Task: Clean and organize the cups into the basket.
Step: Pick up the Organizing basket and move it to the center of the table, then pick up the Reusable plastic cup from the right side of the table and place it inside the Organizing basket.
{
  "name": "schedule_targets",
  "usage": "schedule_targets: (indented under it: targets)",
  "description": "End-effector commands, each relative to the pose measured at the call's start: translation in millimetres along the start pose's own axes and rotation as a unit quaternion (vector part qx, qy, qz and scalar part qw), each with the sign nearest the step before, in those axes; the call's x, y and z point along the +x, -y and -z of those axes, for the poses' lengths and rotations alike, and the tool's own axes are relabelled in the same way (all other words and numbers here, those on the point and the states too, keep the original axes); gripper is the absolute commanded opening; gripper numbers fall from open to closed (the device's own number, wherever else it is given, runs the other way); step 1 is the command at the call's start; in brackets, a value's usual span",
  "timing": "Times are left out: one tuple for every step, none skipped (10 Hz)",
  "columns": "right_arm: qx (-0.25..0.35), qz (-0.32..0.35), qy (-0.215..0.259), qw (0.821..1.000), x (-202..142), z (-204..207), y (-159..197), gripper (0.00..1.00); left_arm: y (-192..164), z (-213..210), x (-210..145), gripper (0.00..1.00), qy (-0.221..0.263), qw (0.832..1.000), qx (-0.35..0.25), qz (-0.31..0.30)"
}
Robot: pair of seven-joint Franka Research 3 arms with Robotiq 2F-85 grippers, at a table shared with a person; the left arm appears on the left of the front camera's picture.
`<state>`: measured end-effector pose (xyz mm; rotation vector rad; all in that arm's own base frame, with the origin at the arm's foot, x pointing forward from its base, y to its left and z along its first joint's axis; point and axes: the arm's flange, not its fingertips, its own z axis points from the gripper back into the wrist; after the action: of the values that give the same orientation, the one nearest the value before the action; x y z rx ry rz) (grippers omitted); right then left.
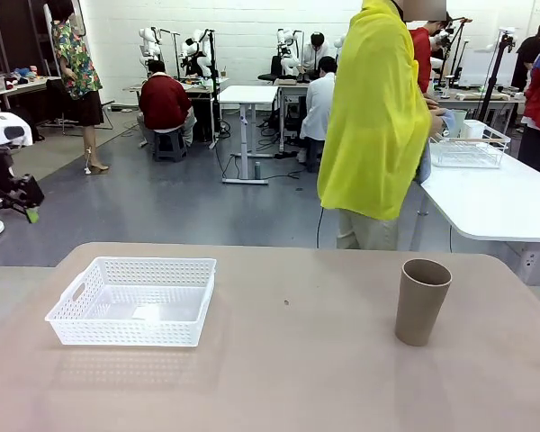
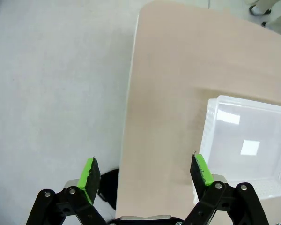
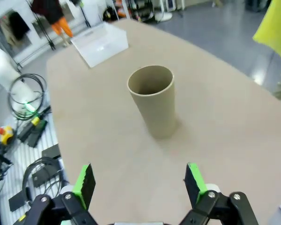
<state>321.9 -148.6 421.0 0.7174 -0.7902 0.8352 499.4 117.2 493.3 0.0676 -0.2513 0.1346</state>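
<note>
Pre-grasp: right gripper (image 3: pixel 140 183), left gripper (image 2: pixel 147 174) wide open, empty. Tan cup (image 3: pixel 152 101) upright ahead of right jaws; next I must advance, straddle it.

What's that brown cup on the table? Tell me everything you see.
The cup is tall, tan-brown, handleless, matte like paper, tapering slightly toward its base. It stands upright, mouth open, nothing visible inside, on the right side of the beige table, far from the white basket. Only the table touches it.
</note>
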Motion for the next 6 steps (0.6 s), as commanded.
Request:
schedule_targets:
  targets:
    - [-0.004, -0.006, -0.008, 1.000, 3.0, -4.2, 2.9, 1.00, 0.6, 2.5, -14.2, 1.00, 0.037, 0.996, -0.075, -0.028]
    - [-0.004, -0.006, -0.008, 1.000, 3.0, -4.2, 2.9, 1.00, -6.4, -13.8, -29.7, 1.00, 0.024, 0.992, -0.120, -0.011]
    - [-0.004, -0.006, -0.008, 1.000, 3.0, -4.2, 2.9, 1.00, 3.0, 7.9, -3.8, 1.00, 0.014, 0.999, -0.028, -0.019]
    - [-0.004, -0.006, -0.008, 1.000, 3.0, -4.2, 2.9, 1.00, 3.0, 7.9, -3.8, 1.00, 0.014, 0.999, -0.028, -0.019]
    - [-0.004, -0.006, -0.008, 1.000, 3.0, -4.2, 2.9, 1.00, 3.0, 7.9, -3.8, 1.00, 0.014, 0.999, -0.028, -0.019]
    - [-0.004, -0.006, -0.008, 1.000, 3.0, -4.2, 2.9, 1.00, 3.0, 7.9, -3.8, 1.00, 0.014, 0.999, -0.028, -0.019]
